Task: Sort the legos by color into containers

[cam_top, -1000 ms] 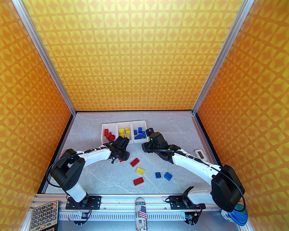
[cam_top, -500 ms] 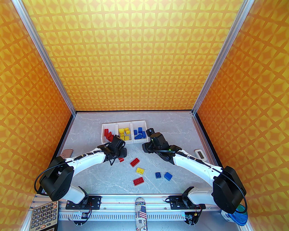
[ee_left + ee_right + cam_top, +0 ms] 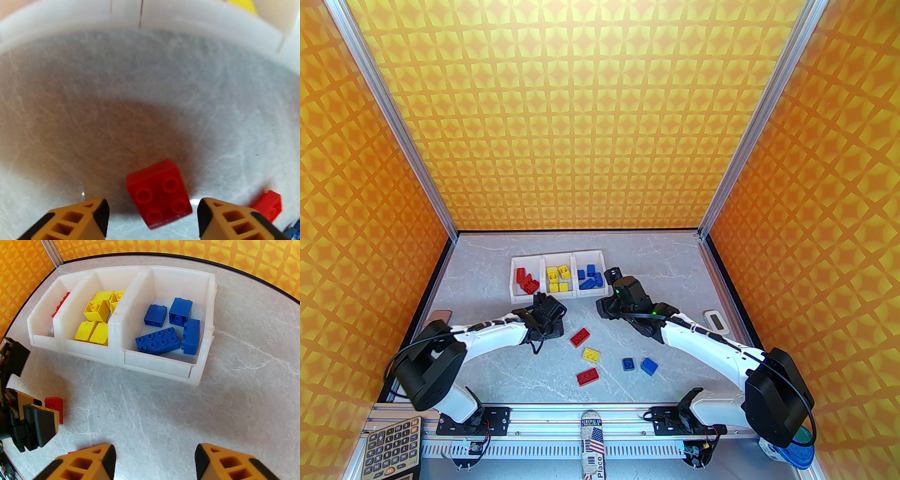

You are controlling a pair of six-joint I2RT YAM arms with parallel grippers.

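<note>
My left gripper point(image 3: 153, 211) is open and low over the table, its orange fingers either side of a small red lego point(image 3: 159, 192) without touching it. From above, this gripper point(image 3: 548, 328) sits just in front of the containers point(image 3: 557, 294). The three joined white bins hold red point(image 3: 525, 280), yellow point(image 3: 98, 319) and blue legos point(image 3: 168, 331), one colour each. My right gripper point(image 3: 154, 455) is open and empty over bare table, in front of the blue bin point(image 3: 196, 371). Loose legos lie nearer the arms: red point(image 3: 580, 337), yellow point(image 3: 591, 355), red point(image 3: 587, 376) and two blue point(image 3: 628, 363), point(image 3: 648, 365).
A white device point(image 3: 715, 321) lies by the right wall and a tan tag point(image 3: 439, 316) by the left wall. A calculator point(image 3: 391, 447), a stickered tube point(image 3: 591, 440) and a blue-lidded cup point(image 3: 792, 452) sit at the near rail. The left fingers point(image 3: 35, 413) show beside my right gripper.
My left gripper has drawn back from the bins' front edge and come down around the small red lego. The right arm has barely shifted.
</note>
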